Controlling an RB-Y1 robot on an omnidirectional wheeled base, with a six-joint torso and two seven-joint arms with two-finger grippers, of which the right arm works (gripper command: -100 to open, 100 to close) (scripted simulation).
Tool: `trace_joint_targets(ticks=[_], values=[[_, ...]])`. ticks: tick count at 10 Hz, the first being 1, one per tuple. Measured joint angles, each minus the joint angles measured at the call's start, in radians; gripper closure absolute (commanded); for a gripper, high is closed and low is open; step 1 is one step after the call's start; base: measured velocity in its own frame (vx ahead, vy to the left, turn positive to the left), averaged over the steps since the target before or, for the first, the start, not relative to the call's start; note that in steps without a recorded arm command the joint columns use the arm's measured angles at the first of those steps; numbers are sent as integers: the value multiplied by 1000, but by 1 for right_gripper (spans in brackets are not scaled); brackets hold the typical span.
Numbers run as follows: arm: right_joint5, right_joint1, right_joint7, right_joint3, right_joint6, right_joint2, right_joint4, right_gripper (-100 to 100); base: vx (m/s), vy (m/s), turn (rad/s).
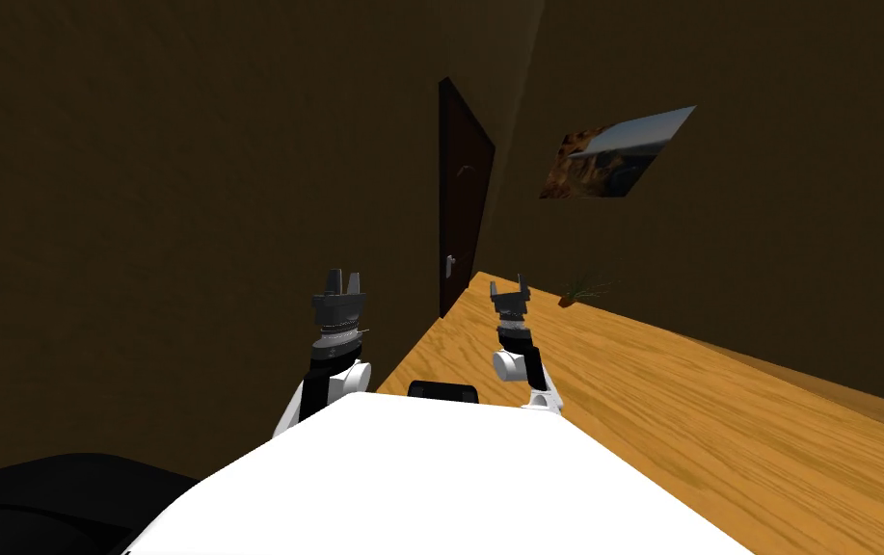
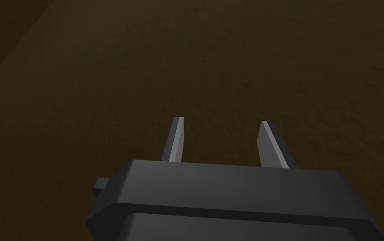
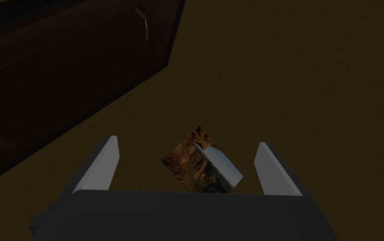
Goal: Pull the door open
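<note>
Dim brown walls close in a room with a wooden floor whose grain runs off ahead of both hands. Set in the far wall, the dark door stands well ahead of the grippers and apart from both, roughly between their lines and somewhat nearer the right one; it looks flush in its frame, with a small pale handle low on its edge. The right gripper is raised in front of the chest and points towards the wall beside the door, its two light grey fingers spread wide with nothing between them but open air. From that hand's camera the door lies off to one side of the fingers, and a framed landscape picture on the wall sits far beyond the gap between them. In the head view the same picture hangs beyond the right gripper, on the side away from the door, and a small potted plant stands on the floor near the wall, just past that gripper's tips. The left gripper is held up level with the right one, on the far side of the door from it, its fingers parted more narrowly and gripping nothing
</note>
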Motion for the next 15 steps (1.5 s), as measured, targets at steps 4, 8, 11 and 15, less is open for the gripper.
trace_joint_targets(ticks=[4,8,11,15], values=[[-52,-40,-61,53,-10,-19,62,-100,85,-52,68],[-108,-98,-124,109,-16,-34,138,-100,95,-74,82],[-150,-136,-173,154,-25,-47,196,-100,80,-64,76],[-210,-197,-242,215,-37,-63,283,-100,86,-82,77]])
